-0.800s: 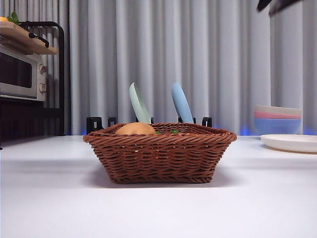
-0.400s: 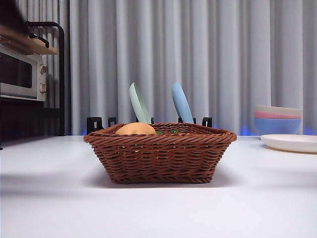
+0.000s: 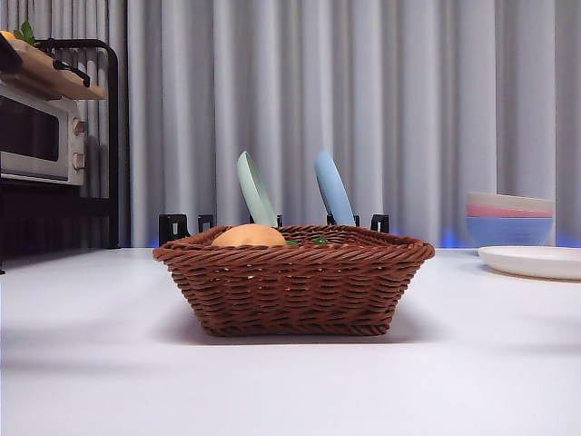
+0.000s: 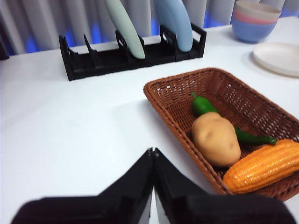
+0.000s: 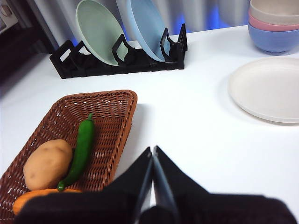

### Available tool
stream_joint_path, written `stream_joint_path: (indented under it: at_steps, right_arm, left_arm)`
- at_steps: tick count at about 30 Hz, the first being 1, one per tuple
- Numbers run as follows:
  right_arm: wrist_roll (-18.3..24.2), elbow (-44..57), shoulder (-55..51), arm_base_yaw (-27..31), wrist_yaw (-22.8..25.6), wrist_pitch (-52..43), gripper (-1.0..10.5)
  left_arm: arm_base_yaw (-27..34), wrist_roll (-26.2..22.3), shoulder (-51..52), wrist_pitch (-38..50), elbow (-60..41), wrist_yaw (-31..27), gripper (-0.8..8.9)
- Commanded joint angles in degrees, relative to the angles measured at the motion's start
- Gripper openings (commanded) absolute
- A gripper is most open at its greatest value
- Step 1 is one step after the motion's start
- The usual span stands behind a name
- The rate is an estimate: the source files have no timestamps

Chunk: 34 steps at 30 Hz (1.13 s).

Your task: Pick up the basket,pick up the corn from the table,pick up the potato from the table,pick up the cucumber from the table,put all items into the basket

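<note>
Brown woven wicker basket holds tan potato, corn, green cucumber (both grippers clenched, empty).

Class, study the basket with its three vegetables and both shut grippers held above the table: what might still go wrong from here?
1. The corn lies at one end of the basket, close to the rim; a tilt during lifting might roll it out.
2. The potato rests partly on the cucumber, so it may shift if the basket is jolted.
3. The left gripper and right gripper both hang well off to the basket's sides; a careless descent could knock it.
</note>
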<state>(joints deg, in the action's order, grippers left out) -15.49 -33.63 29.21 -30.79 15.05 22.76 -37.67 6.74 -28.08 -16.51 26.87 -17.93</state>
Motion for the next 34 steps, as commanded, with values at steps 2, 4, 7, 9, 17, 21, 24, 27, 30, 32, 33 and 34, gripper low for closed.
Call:
stream_joint_path:
  at_steps: [2, 4, 7, 9, 17, 21, 24, 27, 30, 32, 33, 34]
  right_arm:
    - [-0.96, 0.24, -0.02, 0.0, 0.39, -0.22, 0.0]
    - [-0.96, 0.24, 0.0, 0.0, 0.31, -0.24, 0.0]
    - [-0.96, 0.24, 0.02, 0.0, 0.31, -0.22, 0.0]
    - [-0.96, 0.24, 0.0, 0.0, 0.35, -0.24, 0.0]
    - [-0.96, 0.24, 0.0, 0.0, 0.33, -0.15, 0.0]
    - [-0.94, 0.24, 0.02, 0.0, 0.33, -0.11, 0.0]
    - [-0.96, 0.24, 0.02, 0.0, 0.33, 0.02, 0.0]
    - [-0.96, 0.24, 0.02, 0.0, 0.33, 0.04, 0.0]
    - [-0.96, 0.24, 0.02, 0.0, 0.33, 0.04, 0.0]
    - [-0.96, 0.24, 0.02, 0.0, 0.31, 0.04, 0.0]
    - [-0.96, 0.24, 0.02, 0.0, 0.33, 0.04, 0.0]
    - [-0.96, 0.24, 0.02, 0.0, 0.33, 0.02, 0.0]
  left_arm:
    - [-0.11, 0.79, -0.17, 0.07, -0.37, 0.02, -0.03]
    - [-0.11, 0.79, -0.17, 0.07, -0.37, 0.02, -0.03]
    - [-0.13, -1.44, -0.17, -0.22, -0.37, -0.15, -0.03]
    - [-0.02, -6.03, 0.28, -0.63, -0.42, -0.76, -0.03]
    - [14.1, -10.23, 10.97, 0.07, -5.66, 7.48, -0.03]
    - [24.39, -10.21, 18.12, 2.6, -11.76, 12.22, -0.03]
    - [30.12, -10.21, 22.45, 2.95, -15.58, 17.7, -0.03]
    - [33.81, -10.21, 25.42, 3.26, -19.17, 19.43, -0.03]
    - [35.76, -10.21, 27.12, 4.07, -22.45, 20.06, -0.03]
    - [36.44, -10.21, 27.78, 4.81, -24.22, 20.04, -0.03]
    - [36.68, -10.21, 27.98, 5.31, -25.09, 20.04, -0.03]
    - [36.81, -10.16, 27.98, 5.44, -25.68, 20.04, -0.03]
